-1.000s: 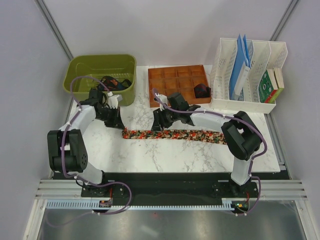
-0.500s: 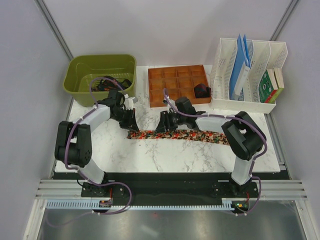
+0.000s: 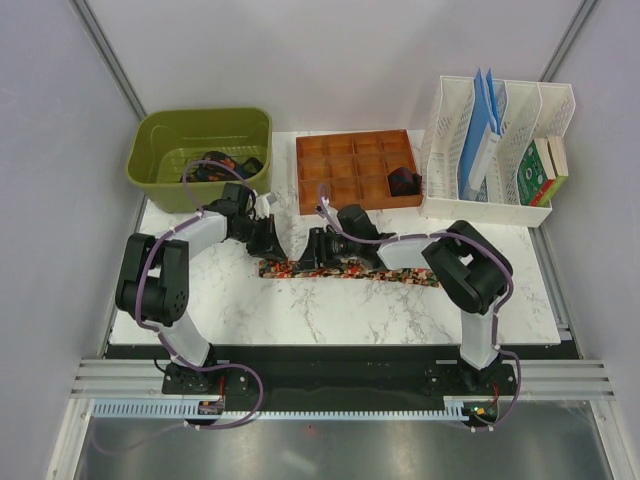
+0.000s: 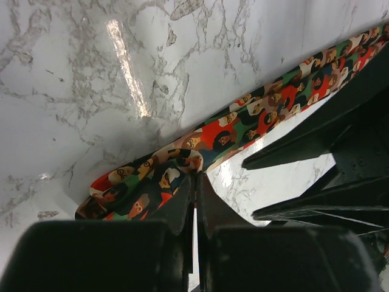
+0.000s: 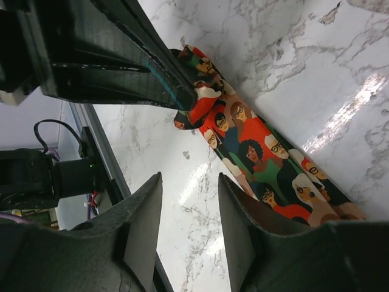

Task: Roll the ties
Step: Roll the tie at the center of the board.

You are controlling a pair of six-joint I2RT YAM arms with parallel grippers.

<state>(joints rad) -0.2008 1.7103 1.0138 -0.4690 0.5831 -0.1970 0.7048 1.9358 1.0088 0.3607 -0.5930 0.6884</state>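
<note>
Since left gripper [image 4: 196, 177] pinches end of speckled red-green fabric necktie [image 4: 243, 121] to start roll, we read right gripper [image 5: 189, 182], spread, as steadying.

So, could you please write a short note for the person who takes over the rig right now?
Left gripper: jaws shut on the folded end of the patterned tie.
Right gripper: jaws open beside that end, holding nothing.
The rest of the tie lies flat on the table.
Done: one dark roll sits in the tray. More dark fabric lies in the green bin.
Left to do: roll up this tie; only the first fold is made.
</note>
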